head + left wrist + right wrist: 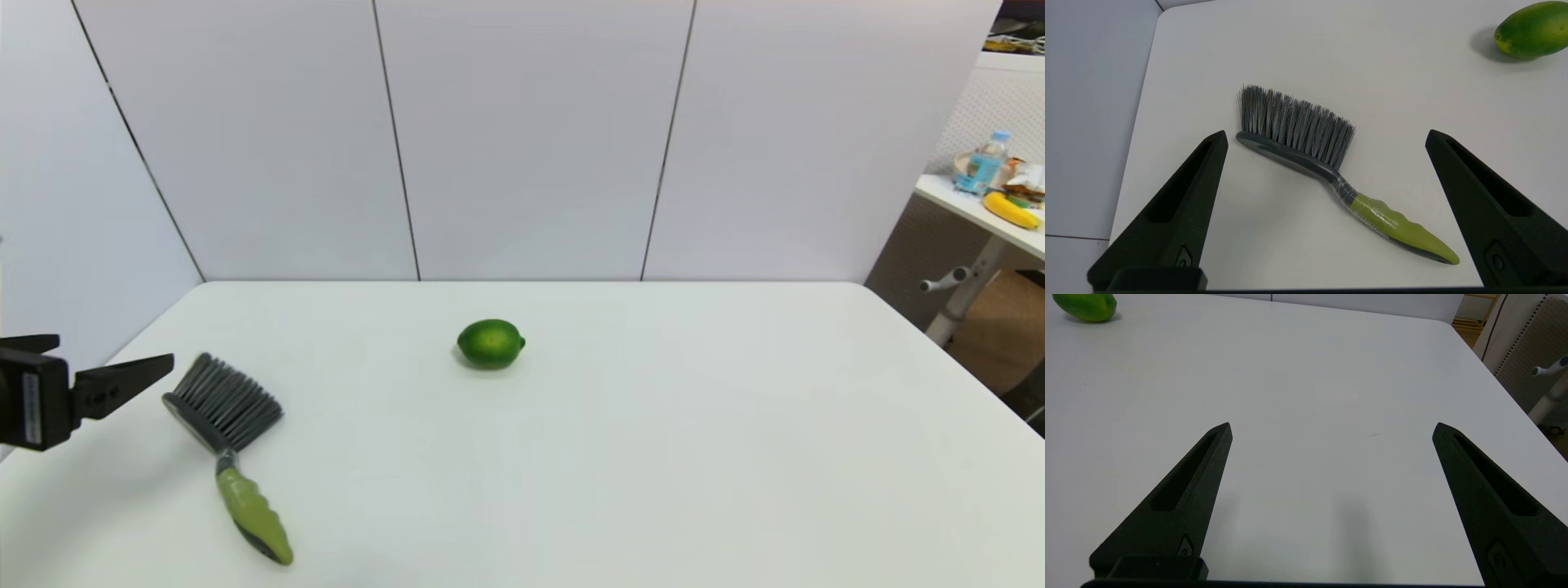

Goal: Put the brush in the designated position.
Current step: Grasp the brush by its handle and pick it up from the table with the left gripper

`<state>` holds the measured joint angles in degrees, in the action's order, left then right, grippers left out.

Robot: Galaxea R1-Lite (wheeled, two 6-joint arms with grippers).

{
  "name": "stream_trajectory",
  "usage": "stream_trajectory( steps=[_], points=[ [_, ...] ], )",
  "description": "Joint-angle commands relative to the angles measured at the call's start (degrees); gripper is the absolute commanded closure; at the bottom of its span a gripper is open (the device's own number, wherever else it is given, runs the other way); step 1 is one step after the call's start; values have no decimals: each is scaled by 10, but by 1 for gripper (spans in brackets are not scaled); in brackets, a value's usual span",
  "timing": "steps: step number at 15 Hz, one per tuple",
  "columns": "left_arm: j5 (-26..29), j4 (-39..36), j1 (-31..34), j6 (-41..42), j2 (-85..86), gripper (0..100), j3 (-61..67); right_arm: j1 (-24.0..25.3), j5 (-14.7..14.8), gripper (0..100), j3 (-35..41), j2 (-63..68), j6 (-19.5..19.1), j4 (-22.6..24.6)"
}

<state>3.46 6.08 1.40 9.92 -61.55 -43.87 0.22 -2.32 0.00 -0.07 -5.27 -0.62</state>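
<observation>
The brush [229, 445] lies flat near the table's front left, its dark grey bristles fanned toward the back right and its lime-green handle pointing to the front. The left wrist view shows the brush [1327, 171] resting on the table between and beyond the fingers. My left gripper [122, 371] hovers at the left edge, just left of the bristles, open and empty; the same left gripper [1327, 136] has its fingers spread wide. A round green lime [491, 343] sits at mid-table. My right gripper [1331, 428] is open over bare table and stays out of the head view.
The lime [1531, 28] lies off to the brush's right, and the same lime [1085, 306] sits far from the right gripper. The white table [653, 457] is walled by grey panels behind and on the left. A side table [980, 208] with a bottle and banana stands at far right.
</observation>
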Motion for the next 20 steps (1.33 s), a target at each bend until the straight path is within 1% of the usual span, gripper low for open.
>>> stream_trajectory(
  steps=[1, 3, 5, 6, 7, 9, 15, 20],
  points=[
    [-39, 44, -41, -57, -151, 0, -94, 0, -1, 0, 1, 1, -1, 0],
    [-57, 81, -61, -96, -195, 0, -131, 0, -1, 0, 1, 1, -1, 0],
    [-89, 156, -70, -129, -224, 0, -168, 0, -1, 0, 1, 1, -1, 0],
    [-102, 189, -77, -150, -237, 100, -184, 0, -1, 0, 1, 1, 0, 0],
    [-116, 210, -84, -171, -244, 100, -192, 0, -1, 0, 1, 1, -1, 0],
    [-132, 225, -98, -198, -248, 100, -190, 0, -1, 0, 1, 1, 0, 0],
    [-132, 263, -108, -204, -255, 100, -191, 0, -1, 0, 1, 1, 0, 0],
    [-133, 270, -119, -250, -255, 100, -189, 0, -1, 0, 1, 1, -1, 0]
  ],
)
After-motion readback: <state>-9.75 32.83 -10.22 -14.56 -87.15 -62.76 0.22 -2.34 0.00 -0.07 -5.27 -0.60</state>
